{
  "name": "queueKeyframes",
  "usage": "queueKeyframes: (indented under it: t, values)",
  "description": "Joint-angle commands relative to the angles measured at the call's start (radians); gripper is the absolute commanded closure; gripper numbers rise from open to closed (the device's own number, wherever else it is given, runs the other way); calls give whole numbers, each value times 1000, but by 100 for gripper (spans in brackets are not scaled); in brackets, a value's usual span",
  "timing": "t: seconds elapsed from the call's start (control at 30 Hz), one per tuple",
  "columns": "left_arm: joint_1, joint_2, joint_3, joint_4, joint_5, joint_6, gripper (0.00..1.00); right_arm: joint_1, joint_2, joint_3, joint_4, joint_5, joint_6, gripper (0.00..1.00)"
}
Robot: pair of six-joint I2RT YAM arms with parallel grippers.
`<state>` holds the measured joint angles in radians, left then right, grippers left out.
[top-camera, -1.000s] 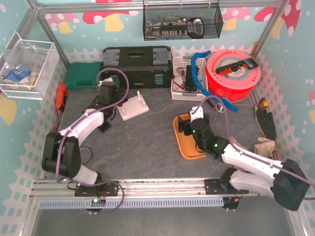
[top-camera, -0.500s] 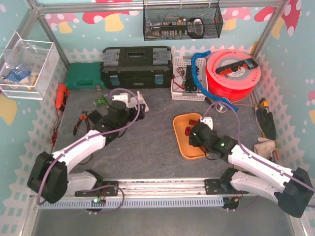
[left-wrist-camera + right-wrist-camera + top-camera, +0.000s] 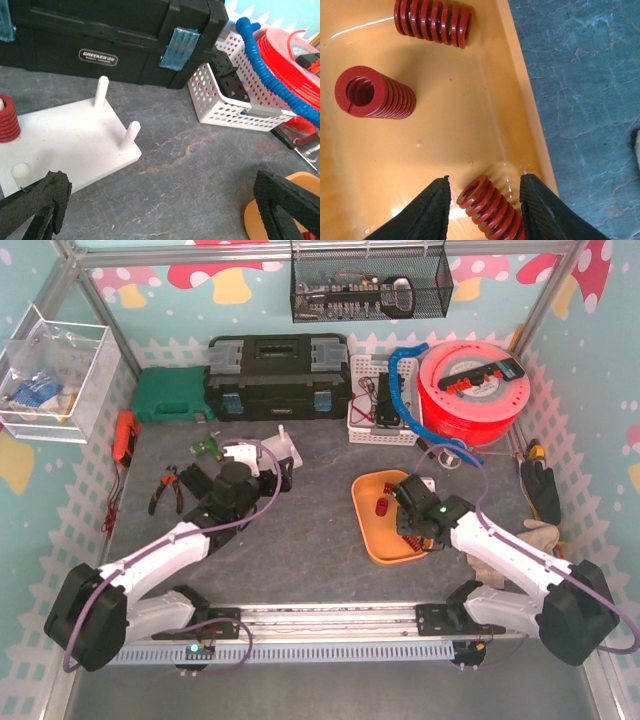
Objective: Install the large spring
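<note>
Ref point for all positions: orange tray (image 3: 372, 540) on the grey table (image 3: 300, 540).

Right gripper (image 3: 485, 192) hangs low inside the tray, close to its right rim in the wrist view. Jaws are part-open w/ a small red spring (image 3: 492, 207) lying on its side btwn the fingers (image 3: 427, 212). Thin gaps show either side, so it's flanked, not squeezed.

Large spring (image 3: 375, 92) looks the fattest of three in the tray. It stands upright on the tray floor, bore toward the wrist cam, apart from the fingers and untouched. A third spring (image 3: 432, 22) lies on its side at the tray end farthest from the gripper.

White peg board (image 3: 70, 145) sits flat on the table, left of the tray in the top view and well apart from it. It has two tall bare pegs (image 3: 131, 134) on the tray-facing side. A seated red spring (image 3: 7, 120) stands upright on a peg at the corner farthest from the tray.

Left gripper (image 3: 161, 200) hovers above the table btwn board and tray, nearer the board. Jaws are spread wide, nothing in them. The tray's corner shows just beside one finger in the left wrist view.

Beyond the tray's far end: white basket (image 3: 235, 100) w/ a blue hose (image 3: 272, 75) draped over it and a red spool (image 3: 295, 50) beside it. Black toolbox (image 3: 100, 35) sits beyond the tray and to its left, behind the board.
</note>
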<state>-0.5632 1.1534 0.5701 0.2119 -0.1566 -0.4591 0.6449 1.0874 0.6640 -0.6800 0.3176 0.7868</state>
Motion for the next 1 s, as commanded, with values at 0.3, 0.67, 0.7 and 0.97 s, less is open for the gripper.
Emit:
queueKeyframes:
  t: [0.3, 0.67, 0.7, 0.97]
  values:
    - [-24, -84, -31, 52, -58, 35, 1, -90, 230, 311, -258, -114, -235, 56]
    - [-33, -108, -42, 64, -38, 18, 1, -103, 293, 273, -313, -188, -262, 54]
    - [-34, -110, -42, 65, -37, 17, 1, -103, 295, 270, -309, -190, -260, 54]
    - [-36, -120, -47, 66, -44, 18, 1, -103, 334, 239, -276, -223, -263, 53]
